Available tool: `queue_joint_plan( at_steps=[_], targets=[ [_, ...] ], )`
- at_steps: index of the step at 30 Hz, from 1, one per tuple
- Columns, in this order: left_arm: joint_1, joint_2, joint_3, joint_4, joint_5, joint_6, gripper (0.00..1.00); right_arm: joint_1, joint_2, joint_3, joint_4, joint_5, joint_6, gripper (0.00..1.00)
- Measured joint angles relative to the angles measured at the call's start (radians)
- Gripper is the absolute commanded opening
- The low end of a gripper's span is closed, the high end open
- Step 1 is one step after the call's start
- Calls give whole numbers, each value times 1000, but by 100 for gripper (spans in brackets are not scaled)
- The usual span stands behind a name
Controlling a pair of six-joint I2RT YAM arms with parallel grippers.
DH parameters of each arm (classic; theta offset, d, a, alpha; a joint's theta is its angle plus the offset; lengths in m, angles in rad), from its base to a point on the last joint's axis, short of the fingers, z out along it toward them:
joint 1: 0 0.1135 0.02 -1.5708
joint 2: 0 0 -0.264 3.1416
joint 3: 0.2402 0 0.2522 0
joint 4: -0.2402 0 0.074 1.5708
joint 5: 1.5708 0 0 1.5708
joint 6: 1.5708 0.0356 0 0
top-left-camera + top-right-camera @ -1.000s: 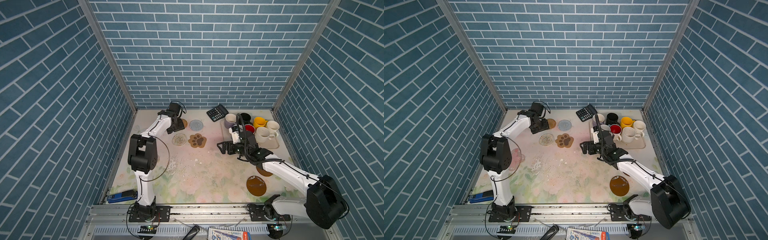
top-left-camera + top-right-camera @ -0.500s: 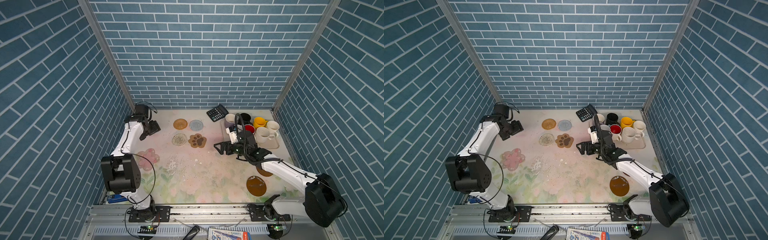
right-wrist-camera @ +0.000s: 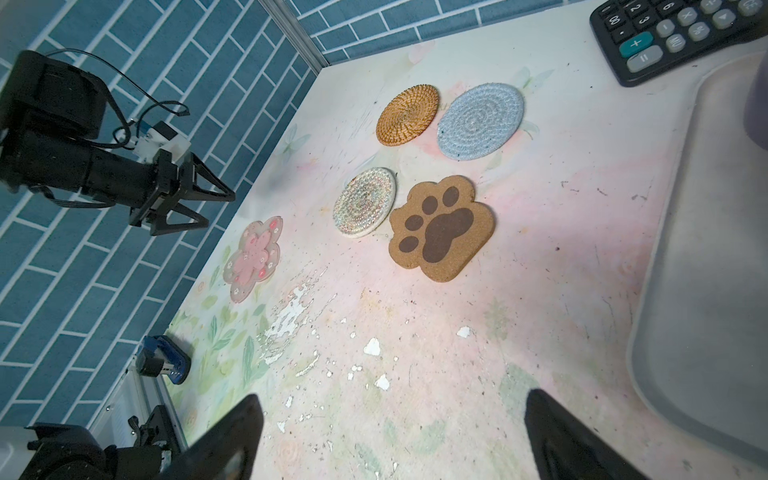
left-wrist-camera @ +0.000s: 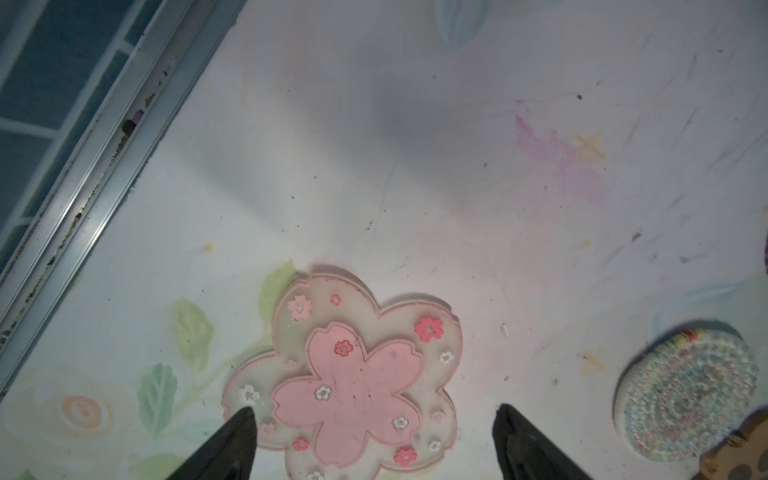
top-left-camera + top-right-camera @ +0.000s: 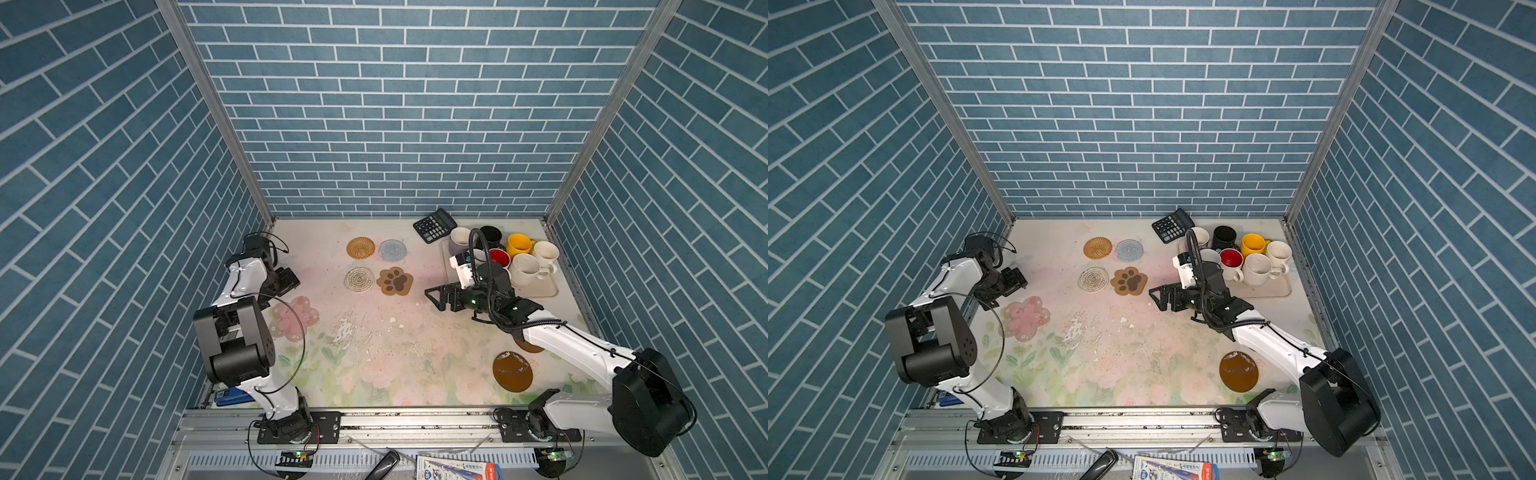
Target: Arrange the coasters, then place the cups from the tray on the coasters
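So far: four coasters (image 5: 395, 281) gridded centre-back; flowery coaster (image 4: 349, 374) lies apart, just by the left gripper (image 4: 374, 411), jaws wide, empty. Two amber discs (image 5: 513, 371) near front, one apparently part-hidden under the right arm. Right gripper (image 5: 434, 299) wide, empty. All cups (image 5: 525, 269) sit on tray (image 5: 540, 291).

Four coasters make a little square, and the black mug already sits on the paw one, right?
Not quite. The right wrist view shows the paw-shaped coaster bare; in a top view the black mug stands on the tray. The rest is right.
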Motion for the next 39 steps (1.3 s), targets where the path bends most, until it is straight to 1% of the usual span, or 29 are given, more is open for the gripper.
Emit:
queue_joint_plan(
  at_steps=[3, 9, 14, 23, 31, 33, 39],
  targets=[
    [23, 42, 1, 21, 0, 39, 87, 0, -4, 0, 3, -2, 6, 98],
    [54, 140, 19, 41, 22, 103, 79, 0, -14, 0, 4, -8, 8, 98],
    [77, 182, 32, 43, 26, 138, 76, 0, -15, 0, 4, -12, 8, 98],
    [89, 197, 32, 60, 41, 173, 76, 0, -18, 0, 4, -22, 8, 98],
    [89, 225, 31, 98, 61, 180, 76, 0, -66, -2, 4, -27, 8, 99],
    [89, 225, 31, 103, 64, 180, 75, 0, -68, -2, 4, -27, 8, 98],
    [83, 226, 31, 103, 66, 177, 68, 0, -68, -3, 3, -27, 8, 99]
  ],
)
